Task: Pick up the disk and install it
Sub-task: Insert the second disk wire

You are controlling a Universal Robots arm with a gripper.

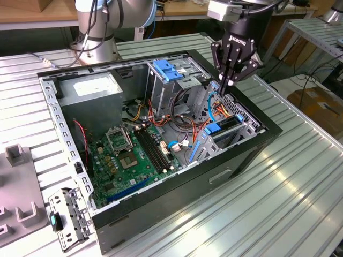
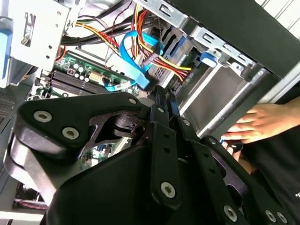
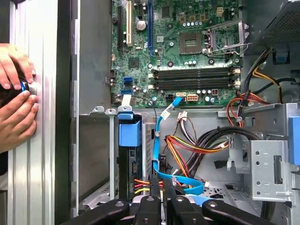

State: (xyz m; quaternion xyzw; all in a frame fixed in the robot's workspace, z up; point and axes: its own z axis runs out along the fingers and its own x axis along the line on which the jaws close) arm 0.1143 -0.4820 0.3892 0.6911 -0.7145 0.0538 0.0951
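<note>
Grey moulded blocks (image 1: 16, 155): farthest to the exterior view's left, on the ribbed aluminium table (image 1: 300, 182), outside the computer case (image 1: 177, 203).
Metal bracket (image 1: 68, 218): flat on the table just beside the case's near corner, with a green tab on it.
Power supply (image 1: 88, 91): grey box with a white sticker, in the case's far corner.
Motherboard (image 1: 128, 155): flat on the case floor, with the empty processor socket (image 1: 118, 139) beside the memory slots.
Drive cage (image 1: 171, 80): upright metal in the middle of the case, with a blue plastic latch (image 1: 167, 69) on top.
Cables: a red, yellow and black bundle (image 3: 192, 143) and a flat blue data cable (image 3: 157, 140) run through the gap between the cage and the lower bay.
Disk (image 1: 213, 128): standing on edge in the lower bay at the case's right-hand side, with its blue rail (image 3: 130, 132) and dark edge facing up; I am not touching it.
My gripper (image 1: 230, 80): pointing down into the case above that bay, just beside the blue cable.
My fingers (image 2: 161, 101): drawn together with almost no gap, and I see nothing clamped between them in either wrist view.
Person's hands (image 3: 16, 101): outside the case wall, resting on the table around a small round object; one hand (image 2: 262, 123) also appears in the second wrist view.
</note>
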